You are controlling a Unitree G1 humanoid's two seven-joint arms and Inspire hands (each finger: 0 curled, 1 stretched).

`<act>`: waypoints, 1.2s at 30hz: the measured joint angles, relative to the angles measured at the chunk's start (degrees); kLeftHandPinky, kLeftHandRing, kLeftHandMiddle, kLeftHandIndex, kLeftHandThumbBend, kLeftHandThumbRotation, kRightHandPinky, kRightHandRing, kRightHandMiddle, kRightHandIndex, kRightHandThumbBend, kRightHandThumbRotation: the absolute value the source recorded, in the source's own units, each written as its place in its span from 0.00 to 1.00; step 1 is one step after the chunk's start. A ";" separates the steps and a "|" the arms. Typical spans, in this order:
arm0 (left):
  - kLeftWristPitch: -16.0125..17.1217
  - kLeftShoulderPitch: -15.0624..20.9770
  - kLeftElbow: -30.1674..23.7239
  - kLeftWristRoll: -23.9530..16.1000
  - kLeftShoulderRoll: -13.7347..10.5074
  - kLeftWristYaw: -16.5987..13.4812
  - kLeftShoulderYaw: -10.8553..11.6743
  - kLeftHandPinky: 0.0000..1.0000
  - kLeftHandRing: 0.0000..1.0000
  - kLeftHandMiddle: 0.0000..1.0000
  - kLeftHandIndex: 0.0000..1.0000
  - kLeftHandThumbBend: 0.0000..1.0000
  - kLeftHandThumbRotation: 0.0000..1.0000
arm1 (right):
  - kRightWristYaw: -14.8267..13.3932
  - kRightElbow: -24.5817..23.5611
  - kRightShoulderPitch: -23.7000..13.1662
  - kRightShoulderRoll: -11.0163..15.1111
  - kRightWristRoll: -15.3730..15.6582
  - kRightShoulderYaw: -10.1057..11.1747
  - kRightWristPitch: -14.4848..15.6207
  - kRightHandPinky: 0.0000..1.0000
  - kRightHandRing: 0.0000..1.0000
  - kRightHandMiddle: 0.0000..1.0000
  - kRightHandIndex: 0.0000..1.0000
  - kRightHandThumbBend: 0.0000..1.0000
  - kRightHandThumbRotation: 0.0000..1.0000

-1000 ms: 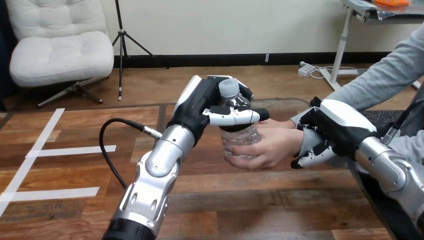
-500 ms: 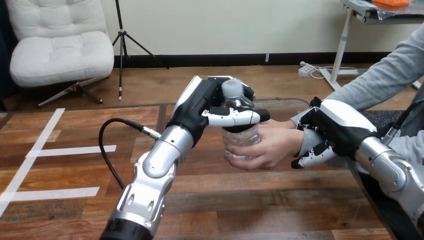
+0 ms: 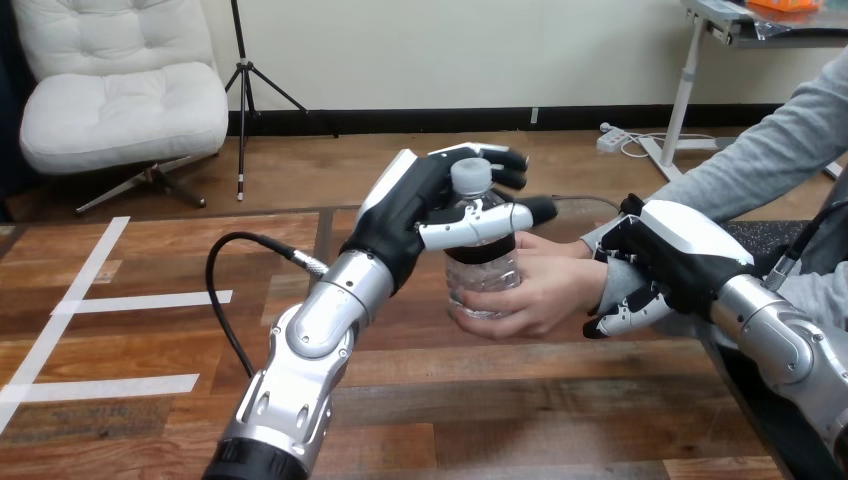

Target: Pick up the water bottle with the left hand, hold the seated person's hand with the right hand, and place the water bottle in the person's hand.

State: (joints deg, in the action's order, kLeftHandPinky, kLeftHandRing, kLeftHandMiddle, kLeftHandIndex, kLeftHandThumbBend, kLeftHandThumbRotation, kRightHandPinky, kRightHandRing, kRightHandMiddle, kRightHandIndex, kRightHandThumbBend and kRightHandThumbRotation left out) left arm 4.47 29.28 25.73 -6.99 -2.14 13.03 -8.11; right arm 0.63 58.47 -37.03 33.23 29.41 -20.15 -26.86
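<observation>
The water bottle (image 3: 480, 262) stands upright above the table (image 3: 150, 400), its lower half wrapped in the person's hand (image 3: 535, 290), which hides its base. The left hand (image 3: 410, 210) is spread loosely, with the thumb straight across the bottle's front and the fingers (image 3: 490, 156) stretched out behind the cap. Whether they touch the bottle is hidden. The right hand (image 3: 680, 250) is curled around the person's wrist (image 3: 612, 275).

Clear water bottle (image 3: 482, 262), white cap (image 3: 470, 177); brown striped-grain table (image 3: 500, 400).
</observation>
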 measured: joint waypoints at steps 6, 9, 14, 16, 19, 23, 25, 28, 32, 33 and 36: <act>1.54 0.04 0.82 -0.09 -0.08 0.93 -0.06 0.98 0.99 1.00 0.99 1.00 0.84 | 0.00 0.00 0.00 0.00 0.02 0.00 0.01 0.25 0.29 0.35 0.36 0.75 0.00; 1.79 0.04 1.10 -0.09 -0.18 1.30 -0.05 0.99 1.00 1.00 1.00 1.00 0.86 | 0.00 0.00 0.00 0.00 0.04 0.00 0.01 0.25 0.29 0.35 0.36 0.75 0.00; 1.90 0.04 1.46 -0.12 -0.36 1.42 -0.05 1.00 1.00 1.00 1.00 1.00 0.91 | -0.01 0.00 0.00 0.00 0.19 0.00 0.02 0.25 0.29 0.35 0.37 0.75 0.00; 1.91 0.04 1.56 -0.12 -0.42 1.43 -0.05 1.00 1.00 1.00 1.00 1.00 0.92 | -0.03 0.00 0.00 0.00 0.28 0.00 0.01 0.25 0.29 0.35 0.37 0.75 0.00; 2.00 0.04 1.63 -0.12 -0.49 1.43 -0.04 1.00 1.00 1.00 1.00 1.00 0.94 | -0.09 0.01 0.00 0.00 0.36 0.00 -0.07 0.25 0.29 0.35 0.37 0.75 0.00; 2.18 0.04 1.64 -0.07 -0.55 1.56 0.00 1.00 1.00 1.00 1.00 1.00 0.97 | -0.09 0.01 0.00 0.00 0.39 0.00 -0.12 0.25 0.29 0.35 0.36 0.74 0.00; 2.31 0.04 1.64 0.06 -0.57 1.82 0.03 1.00 1.00 1.00 1.00 1.00 0.98 | -0.09 0.01 0.00 0.00 0.39 0.00 -0.13 0.25 0.29 0.34 0.36 0.74 0.00; 2.35 0.04 1.64 0.57 -0.58 2.38 0.10 1.00 1.00 1.00 1.00 1.00 0.99 | -0.10 0.07 0.00 0.00 0.39 0.00 -0.31 0.24 0.28 0.34 0.36 0.74 0.00; 2.33 0.04 1.64 1.46 -0.49 2.76 0.18 1.00 1.00 1.00 1.00 1.00 1.00 | -0.10 0.07 0.00 0.00 0.39 0.00 -0.32 0.24 0.28 0.34 0.36 0.74 0.00; 2.33 0.04 1.64 1.67 -0.46 2.79 0.20 1.00 1.00 1.00 1.00 1.00 1.00 | -0.10 0.07 0.00 0.00 0.39 0.00 -0.31 0.24 0.28 0.34 0.36 0.74 0.00; 2.33 0.04 1.63 2.11 -0.40 2.89 0.22 1.00 1.00 1.00 1.00 1.00 1.00 | -0.10 0.11 0.00 0.00 0.39 0.00 -0.32 0.24 0.28 0.34 0.36 0.74 0.00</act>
State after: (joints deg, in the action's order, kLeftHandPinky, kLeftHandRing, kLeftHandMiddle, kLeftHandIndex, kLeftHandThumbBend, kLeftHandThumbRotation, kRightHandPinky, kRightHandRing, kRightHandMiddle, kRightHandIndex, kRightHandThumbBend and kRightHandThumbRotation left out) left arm 6.80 29.31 27.35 -4.88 -2.54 15.92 -7.89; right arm 0.53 58.58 -37.03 33.24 29.80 -20.15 -27.18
